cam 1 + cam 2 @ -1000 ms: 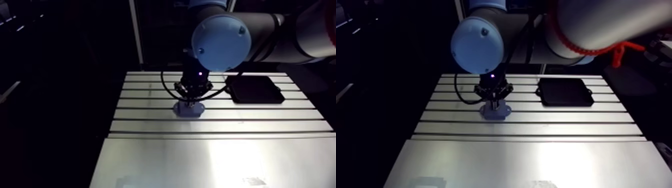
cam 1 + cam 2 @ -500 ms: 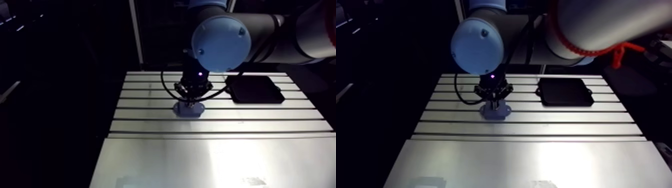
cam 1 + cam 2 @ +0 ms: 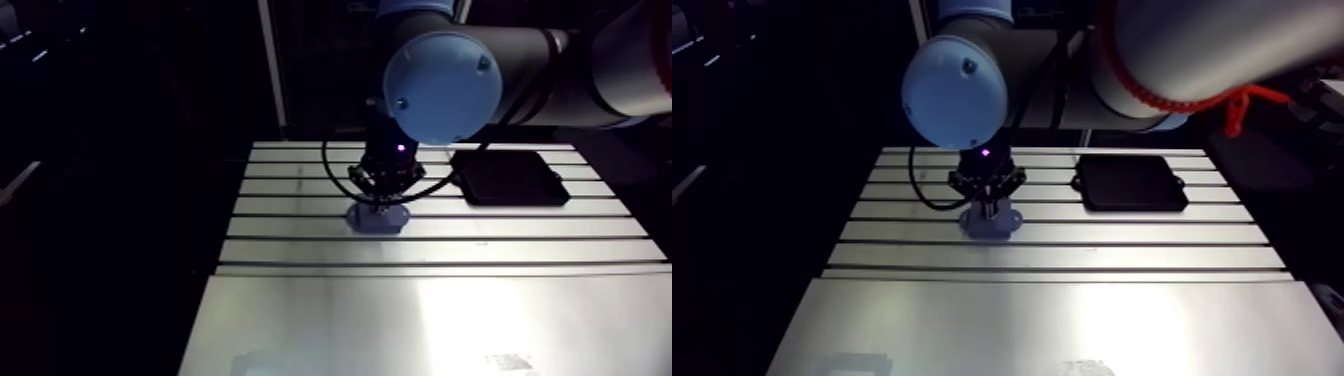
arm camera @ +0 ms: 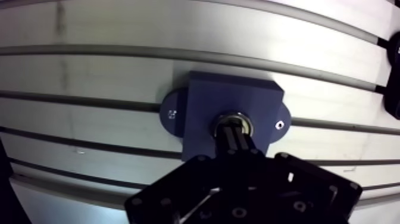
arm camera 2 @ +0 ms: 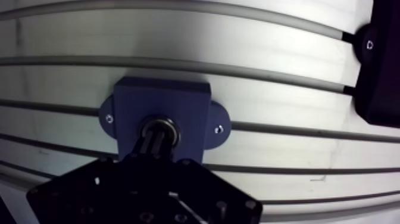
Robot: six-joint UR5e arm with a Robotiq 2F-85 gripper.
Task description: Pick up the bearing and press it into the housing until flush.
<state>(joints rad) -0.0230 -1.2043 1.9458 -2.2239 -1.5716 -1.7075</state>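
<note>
Pushing down looked like the step in hand. The robot's black two-finger gripper point(image 4: 234, 132) stood right over the dark blue housing block with a round ear on each side point(image 4: 232, 95), which lay flat on the silver slotted aluminium table point(image 4: 107, 71). Its two fingers point(image 4: 230, 142) were pressed tight together with nothing held between them. Their tips were down at the small shiny metal ring bearing point(image 4: 221, 121). The bearing sat in the round hole in the middle of the housing. I could not tell from the wrist view if its top was level with the blue face, because the fingers hid part of it.

A few things could go wrong from here, I think. The tips were thin and touched only a small part of the ring, so a push a bit off the middle could tip the bearing and jam it crooked in the hole. A push that was too hard could hurt the bearing or crack the block. Each ear had a small hole, but I could not tell if anything held the block to the table. If it was loose, a slanted push could make it slide. The flat black square tray point(image 3: 1130, 183) lay well apart, so I saw no danger from it.
</note>
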